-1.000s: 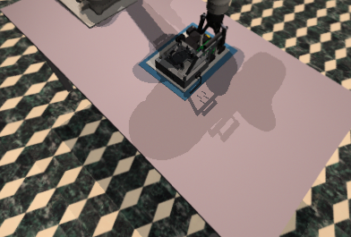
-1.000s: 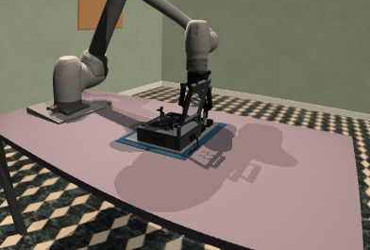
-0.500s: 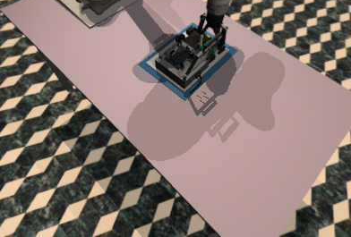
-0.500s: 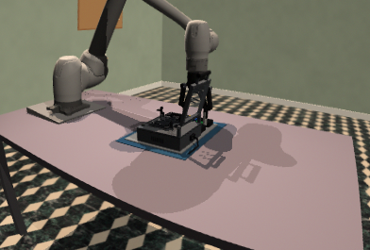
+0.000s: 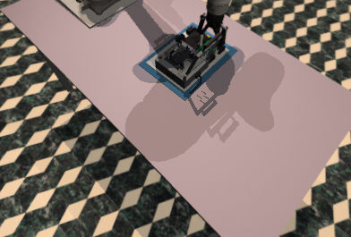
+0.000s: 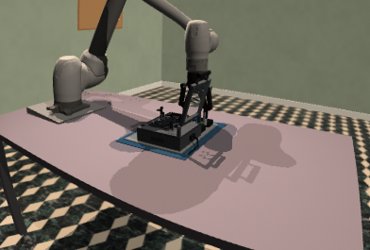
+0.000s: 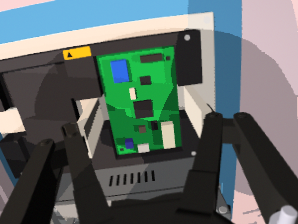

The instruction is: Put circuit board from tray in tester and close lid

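Observation:
The green board [image 7: 145,112] lies face up in a pocket of the dark tray [image 7: 190,65]. Its large white connector is toward the bottom of the wrist view and a blue part toward the top. My gripper [image 5: 211,45] [image 6: 195,118] [image 7: 142,104] is partly open, low over the board. The finger pads stand beside the middle of its two long edges, and no firm grip shows. The dark tester [image 5: 170,73] [image 6: 170,141] stands beside the tray. Its lid, hook, pins and posts cannot be told apart clearly.
Tray and tester share a pale base with a blue border [image 5: 189,96] [image 6: 179,156] on the pink table [image 5: 269,175] [image 6: 283,194]. A yellow label [image 7: 77,53] is near the board's upper left. The tester's slotted grey side [image 7: 165,176] is close below the board in the wrist view.

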